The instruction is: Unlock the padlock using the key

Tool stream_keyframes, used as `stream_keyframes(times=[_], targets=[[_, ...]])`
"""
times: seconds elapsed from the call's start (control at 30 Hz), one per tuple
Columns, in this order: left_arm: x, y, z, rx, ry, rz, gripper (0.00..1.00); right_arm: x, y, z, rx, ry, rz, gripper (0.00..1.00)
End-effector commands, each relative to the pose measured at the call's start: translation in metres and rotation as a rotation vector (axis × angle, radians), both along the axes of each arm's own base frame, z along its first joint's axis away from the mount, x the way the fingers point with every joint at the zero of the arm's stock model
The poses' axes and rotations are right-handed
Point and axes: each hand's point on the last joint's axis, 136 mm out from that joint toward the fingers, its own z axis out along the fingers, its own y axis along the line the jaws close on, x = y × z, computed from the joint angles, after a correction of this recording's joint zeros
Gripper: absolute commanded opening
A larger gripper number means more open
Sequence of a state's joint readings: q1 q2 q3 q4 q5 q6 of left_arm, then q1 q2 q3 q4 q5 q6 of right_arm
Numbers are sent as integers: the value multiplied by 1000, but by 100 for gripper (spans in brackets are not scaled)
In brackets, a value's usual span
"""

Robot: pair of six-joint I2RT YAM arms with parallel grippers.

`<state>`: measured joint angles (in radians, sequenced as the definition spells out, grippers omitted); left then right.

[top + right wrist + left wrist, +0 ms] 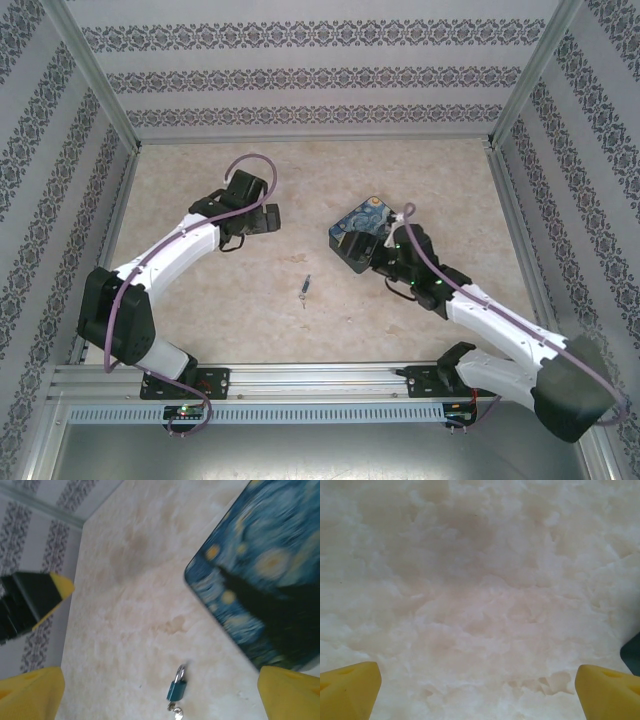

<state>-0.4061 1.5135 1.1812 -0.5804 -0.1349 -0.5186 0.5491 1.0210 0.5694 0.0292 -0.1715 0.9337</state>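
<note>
The tiny teal padlock point(306, 285) lies flat on the beige table between the two arms. In the right wrist view the padlock point(176, 687) has its silvery shackle pointing away, and the small metallic key point(176, 713) sits at its keyhole end, partly cut off by the frame edge. My right gripper point(160, 694) is open above the table, its yellow fingertips point(33, 694) wide apart and nothing held. In the top view the right gripper point(352, 250) hangs at the box's near side. My left gripper point(270, 218) is open over bare table, and its fingertips point(349, 690) stand far apart.
A square blue-and-yellow painting-print box point(362, 226) lies right of the padlock, and its corner point(260, 580) shows in the right wrist view. The left arm's black and yellow finger point(47, 594) appears there too. Patterned walls point(320, 75) enclose the table on three sides.
</note>
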Motion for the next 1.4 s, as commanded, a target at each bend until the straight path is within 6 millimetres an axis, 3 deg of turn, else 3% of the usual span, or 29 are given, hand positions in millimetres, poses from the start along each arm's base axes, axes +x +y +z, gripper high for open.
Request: stream_keyframes(times=[0.0,0.2,0.53,0.67,1.13,1.37], targets=[[-7,16,6,20,-1,10,100,-5,-9,1,-17,13,19,98],[-10,24,4,4,-6,27,99,-15,11,-14,-15,49,66,98],[-10,37,6,-19,-13,55,100,-36,95,-56,-107,139,227,98],[-11,43,9,-39,-22,71,99,-37,117,-68,-117,167,253,98],[-11,47,21,-95,-54,90,100,-34,173,-90,-118,233,319,98],[-11,49,25,-104,-63,100,100,-28,215,-82,-77,229,376,98]])
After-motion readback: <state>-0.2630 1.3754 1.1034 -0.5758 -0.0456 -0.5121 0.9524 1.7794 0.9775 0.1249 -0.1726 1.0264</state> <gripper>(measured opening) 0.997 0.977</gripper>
